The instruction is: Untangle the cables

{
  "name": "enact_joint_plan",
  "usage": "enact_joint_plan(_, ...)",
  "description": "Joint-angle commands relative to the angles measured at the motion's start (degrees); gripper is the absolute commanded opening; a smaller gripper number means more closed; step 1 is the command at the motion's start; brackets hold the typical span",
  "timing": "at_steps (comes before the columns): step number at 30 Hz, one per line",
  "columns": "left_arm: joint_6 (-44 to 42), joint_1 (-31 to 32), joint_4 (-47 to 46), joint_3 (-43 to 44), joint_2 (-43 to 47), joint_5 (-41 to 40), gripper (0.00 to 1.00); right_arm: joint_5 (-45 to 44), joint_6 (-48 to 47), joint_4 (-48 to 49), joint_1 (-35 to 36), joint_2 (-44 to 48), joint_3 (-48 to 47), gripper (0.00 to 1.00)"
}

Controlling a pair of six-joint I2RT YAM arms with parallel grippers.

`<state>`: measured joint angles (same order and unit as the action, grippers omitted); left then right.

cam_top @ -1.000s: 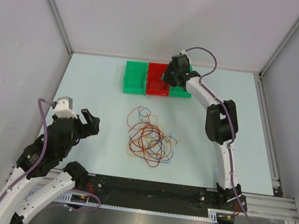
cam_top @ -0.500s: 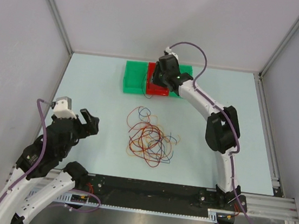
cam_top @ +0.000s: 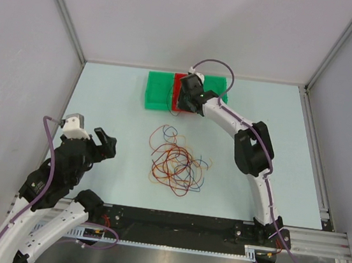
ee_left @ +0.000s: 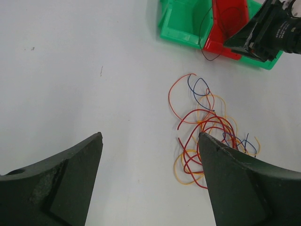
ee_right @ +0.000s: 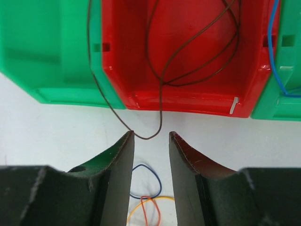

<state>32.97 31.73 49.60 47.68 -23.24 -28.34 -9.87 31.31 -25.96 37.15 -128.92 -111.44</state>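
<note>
Right gripper (ee_right: 150,134): fingers narrowly spread, nothing pinched. The bottom of a brown cable (ee_right: 161,108) loop hung just ahead of the tips, grazing one of them, and the rest trailed over the front rim into the red bin (ee_right: 197,101) beyond, one strand crossing the green bin (ee_right: 47,56) beside it. Likely risk: so thin a wire could slip the pads on closing, or catch on the rim and drag the bin. Left gripper (ee_left: 150,137) hung wide open, well apart from the main tangle of cables (ee_left: 207,136) ahead of it.
</note>
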Motion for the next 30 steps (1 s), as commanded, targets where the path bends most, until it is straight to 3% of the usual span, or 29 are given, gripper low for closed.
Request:
enact_joint_plan(1, -0.36, -0.44, -1.09, 0.22, 0.13, -0.31, 0.88, -0.24, 0.51, 0.38, -0.58, -1.24, -0.53, 0.40)
enact_joint_plan(16, -0.36, -0.70, -1.18, 0.22, -0.31, -0.31, 0.88, 1.87, 2.53, 3.37, -1.29, -5.11, -1.32, 0.36)
enact_joint_plan(19, -0.45, -0.87, -1.26, 0.22, -0.31, -0.14, 0.88, 1.96, 2.53, 3.45, -1.29, -5.55, -1.68, 0.30)
enact_joint_plan(23, -0.63, -1.14, -1.44, 0.22, -0.48, 0.21, 0.88, 2.22, 2.44, 3.72, -1.55, -5.29, -2.03, 0.07)
enact_joint_plan(25, -0.72, -1.23, -1.44, 0.22, -0.57, 0.30, 0.88, 2.48, 2.53, 4.24, -1.90, -4.15, -1.59, 0.00)
enact_joint_plan(30, -0.89, -1.75, -1.62, 0.13, -0.57, 0.48, 0.88, 3.45, 2.88, 6.62, -2.60, -0.10, 0.61, 0.00)
